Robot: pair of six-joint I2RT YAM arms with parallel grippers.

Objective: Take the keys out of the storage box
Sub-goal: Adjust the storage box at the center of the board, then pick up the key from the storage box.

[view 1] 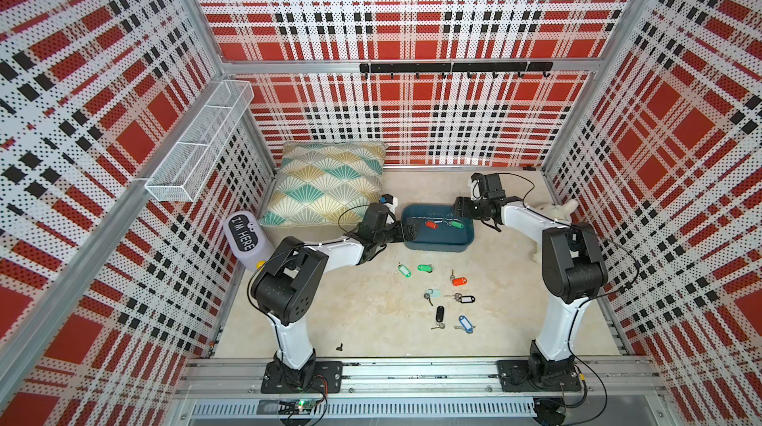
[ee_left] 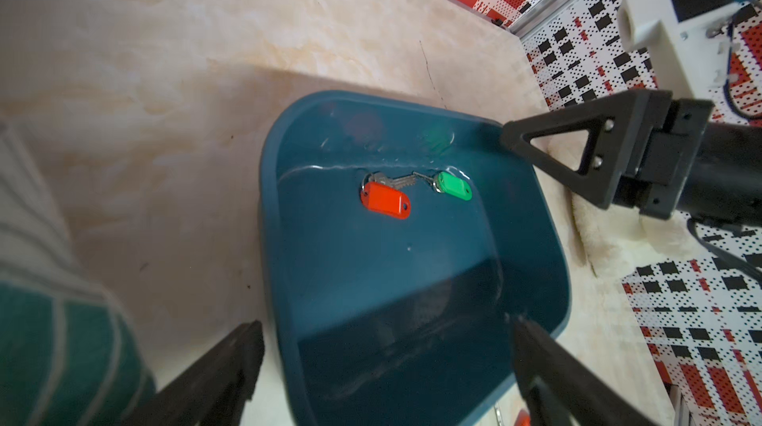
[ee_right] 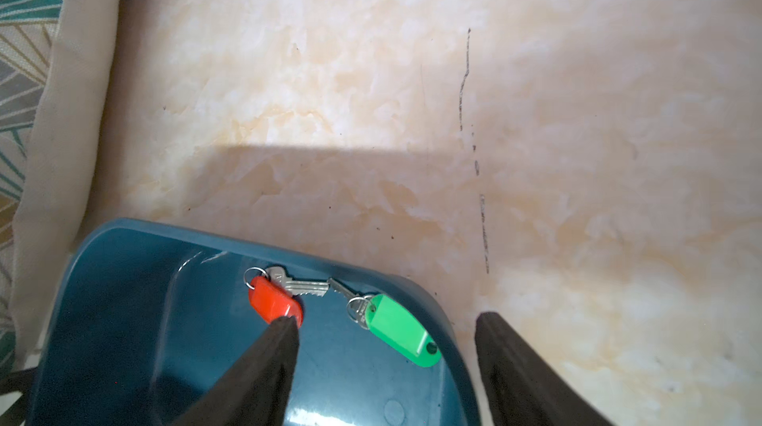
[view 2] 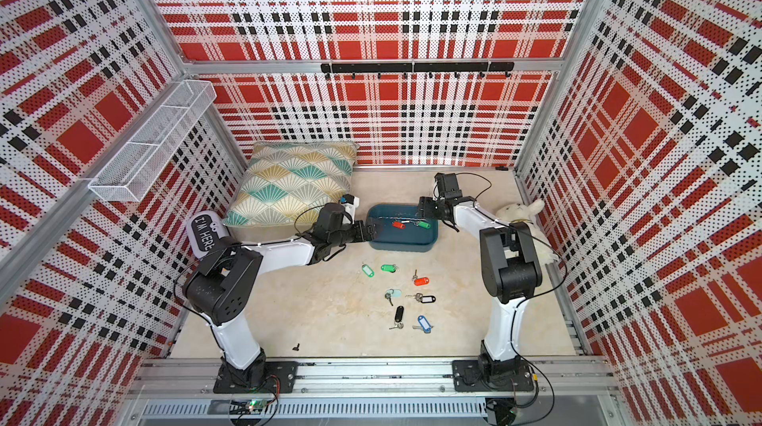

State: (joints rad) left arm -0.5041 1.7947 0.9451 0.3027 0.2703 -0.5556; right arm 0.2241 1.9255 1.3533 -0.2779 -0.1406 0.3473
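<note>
Looks like a robot lab test cell, not a real room: aluminium framing [view 1: 288, 67] holds perforated panels [view 1: 412, 3] printed in red plaid. The left arm [view 1: 288, 321] and right arm [view 1: 565, 321] are bolted to a rail [view 1: 412, 370] up front. A cushion [view 1: 325, 185], hook rack [view 1: 453, 67] and wire basket [view 1: 198, 143] give it a homey look.

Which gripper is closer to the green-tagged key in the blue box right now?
Right. The right gripper is near the green-tagged key, its open fingers still short of it. The left gripper is at the storage box's opposite end, past the red-tagged key.

The beige marbled bench [view 1: 350, 321] carries the storage box [view 1: 437, 240] between the left hand [ee_left: 387, 323] and the right hand [ee_right: 387, 319]. A cushion [view 1: 325, 185] lies beside the left hand. Seven keys [view 1: 458, 281] lie scattered short of both hands.
</note>
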